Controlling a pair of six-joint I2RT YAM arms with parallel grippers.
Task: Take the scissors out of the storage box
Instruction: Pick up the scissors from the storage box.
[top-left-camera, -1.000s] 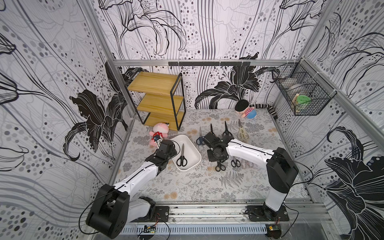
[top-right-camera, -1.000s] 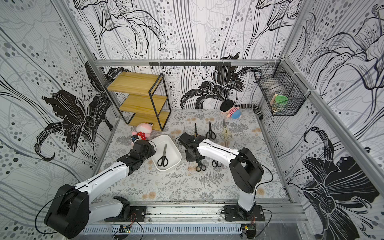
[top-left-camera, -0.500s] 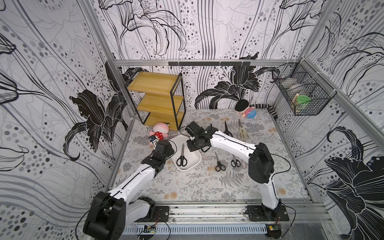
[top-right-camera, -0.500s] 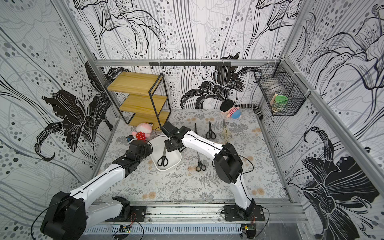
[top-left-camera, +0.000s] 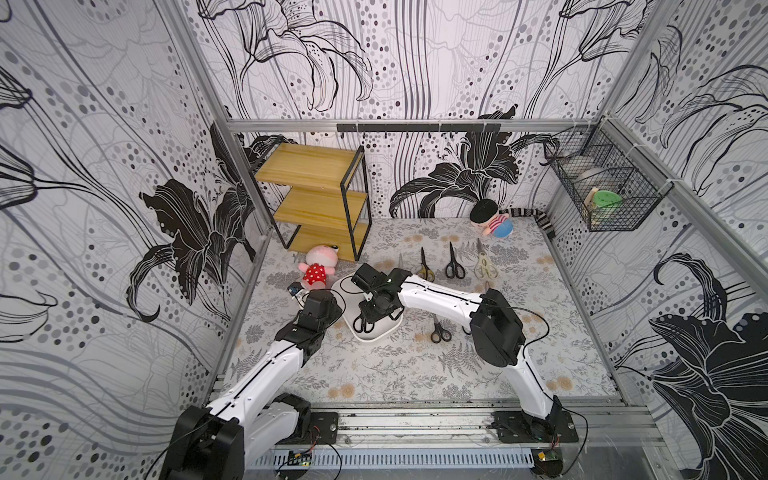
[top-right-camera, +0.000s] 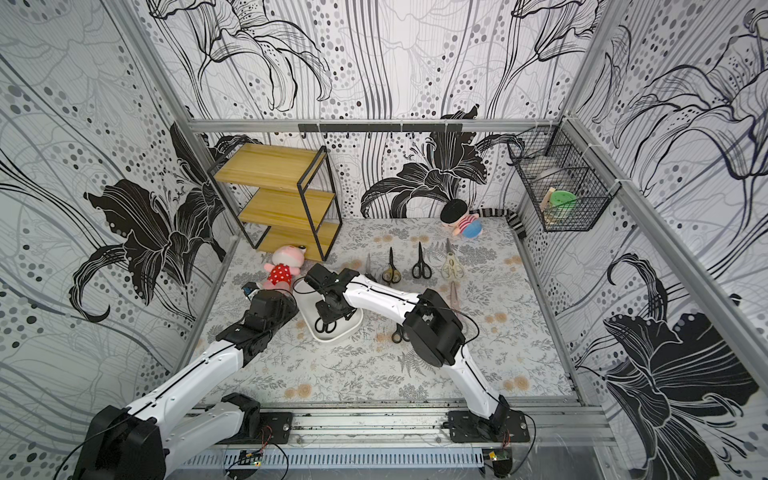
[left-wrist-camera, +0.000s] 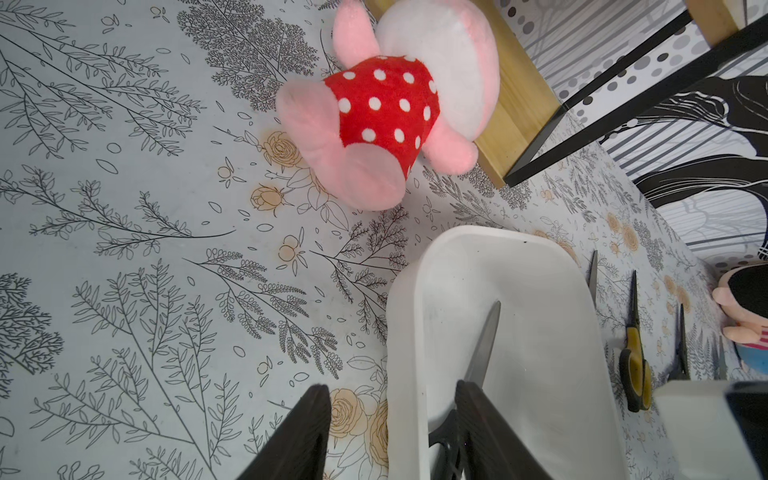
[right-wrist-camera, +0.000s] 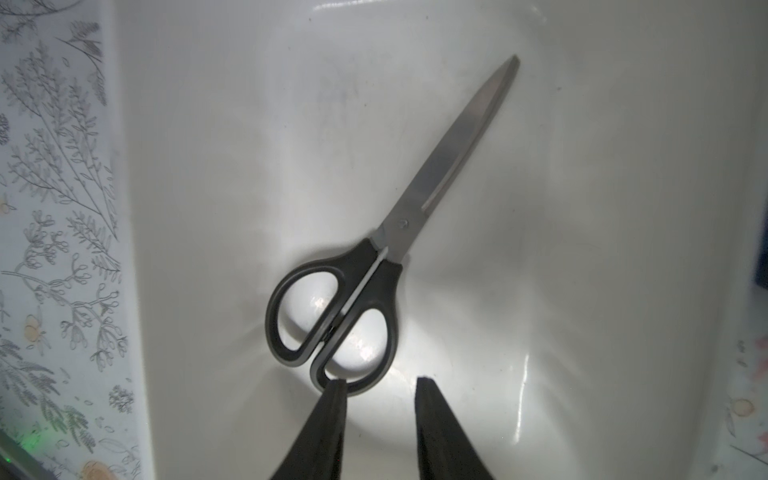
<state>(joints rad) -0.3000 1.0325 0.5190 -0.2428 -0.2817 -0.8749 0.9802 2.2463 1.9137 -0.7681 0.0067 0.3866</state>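
Black-handled scissors (right-wrist-camera: 415, 216) lie flat in the storage box (right-wrist-camera: 582, 208), toward the table's left edge. The right gripper (right-wrist-camera: 380, 382), fingers open above one handle loop, should straddle that loop's plastic before pinching. The left gripper (left-wrist-camera: 391, 386), open astride the box wall, can steady it.

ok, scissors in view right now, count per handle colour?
Black: 3, boxed pair in the storage box, far-row pair, near pair
Yellow-black pair: 1
Cream pair: 1
Pinkish pair: 1
Handle hidden by the right arm, blade-only pair: 1
Total: 7 visible
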